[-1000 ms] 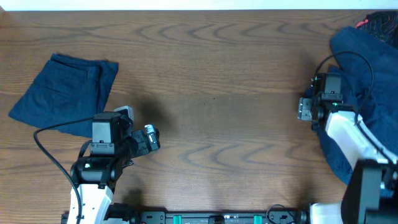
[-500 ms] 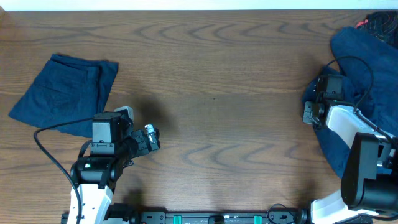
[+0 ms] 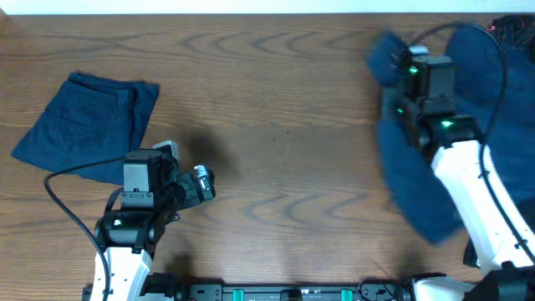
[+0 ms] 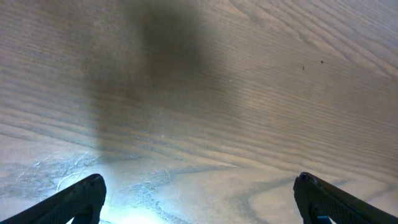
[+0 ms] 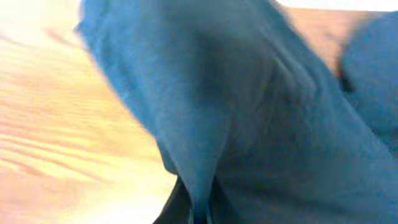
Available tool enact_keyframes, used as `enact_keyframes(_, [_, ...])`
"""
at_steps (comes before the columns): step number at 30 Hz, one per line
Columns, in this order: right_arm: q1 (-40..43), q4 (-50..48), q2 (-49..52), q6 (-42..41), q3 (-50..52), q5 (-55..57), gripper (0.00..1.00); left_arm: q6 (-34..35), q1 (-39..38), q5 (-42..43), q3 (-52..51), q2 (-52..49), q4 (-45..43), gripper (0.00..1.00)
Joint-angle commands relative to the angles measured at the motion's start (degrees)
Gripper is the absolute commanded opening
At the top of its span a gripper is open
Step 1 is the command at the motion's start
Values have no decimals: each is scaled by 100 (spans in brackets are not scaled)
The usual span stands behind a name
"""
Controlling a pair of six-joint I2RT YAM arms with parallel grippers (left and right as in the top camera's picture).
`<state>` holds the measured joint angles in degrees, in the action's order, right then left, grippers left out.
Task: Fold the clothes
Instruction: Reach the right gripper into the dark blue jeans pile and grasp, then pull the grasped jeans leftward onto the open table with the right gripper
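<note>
One piece of the clothes [image 3: 88, 125], dark blue and folded, lies flat at the table's left. A second, loose dark blue piece [image 3: 410, 180] is at the right, lifted and blurred, hanging from under my right arm [image 3: 456, 167]. In the right wrist view this cloth [image 5: 249, 106] fills most of the picture, and my right gripper [image 5: 200, 208] is shut on a pinched fold of it. My left gripper [image 4: 199, 182] is open over bare wood, nothing between its fingers [image 4: 81, 196]. From overhead the left gripper [image 3: 205, 186] sits just right of the folded piece.
The brown wooden table [image 3: 284, 125] runs to a white far edge at the top. More dark blue cloth [image 3: 510, 92] lies heaped at the far right. A small red and black item [image 3: 495, 30] shows in the top right corner.
My right gripper has shut on the loose clothes and swung toward the far side, pulling the cloth up and leftward. The left arm and the folded piece have not moved.
</note>
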<state>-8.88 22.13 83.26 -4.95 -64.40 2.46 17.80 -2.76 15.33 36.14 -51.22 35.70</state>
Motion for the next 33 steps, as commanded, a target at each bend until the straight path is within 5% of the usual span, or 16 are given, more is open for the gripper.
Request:
enact_keyframes(1, [-420,-483,212,-479,-44,-308,9,-9,17,72,107,0,-39,98])
enact_keyframes(3, [-557,-903,433,-699,-44,-310,18,-9,17,72,107,0,-61,98])
enact_keyframes(7, [-713,-1231,817,-741,-44,-284,68,-9,17,72,107,0,-153,98])
enact_keyframes(12, [-507,-918,632,-741,-44,201,98,-9,17,72,107,0,-199,98])
enact_keyframes(17, [129,0,-118,-697,-44,514,99,76,17,81,105,-2,-195,98])
enact_keyframes(21, [710,1576,-422,-275,-44,-313,99,76,17,223,105,-2,-192,98])
enact_keyframes(25, [719,3084,-372,-120,107,-785,89,76,17,221,90,-7,-195,98])
enact_keyframes(33, [-48,2920,-343,-120,1285,-378,93,76,17,223,90,-94,-184,98])
